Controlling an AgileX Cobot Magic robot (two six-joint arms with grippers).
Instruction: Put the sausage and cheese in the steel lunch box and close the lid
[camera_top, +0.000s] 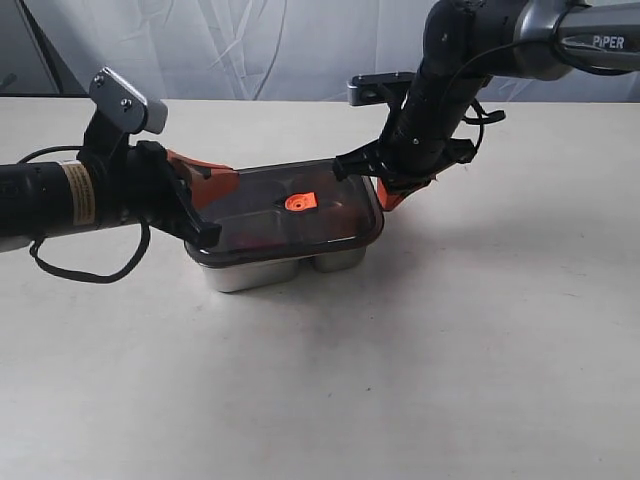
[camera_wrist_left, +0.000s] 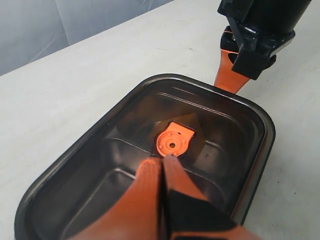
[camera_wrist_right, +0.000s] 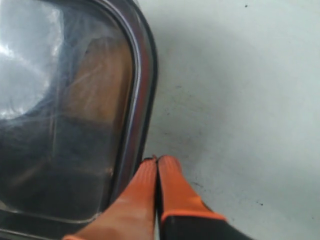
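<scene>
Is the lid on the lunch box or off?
On. The lid lies over the steel lunch box, covering its whole top; fully sealed, cannot tell.

Murky interior under the lid (camera_top: 256, 203)

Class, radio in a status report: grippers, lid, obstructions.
Left gripper shut, at left end of lid. Right gripper shut, at its edge. Lid on lunch box. Nothing in the way.

smoky lid (camera_top: 290, 205) atop steel lunch box (camera_top: 270, 270)
</scene>
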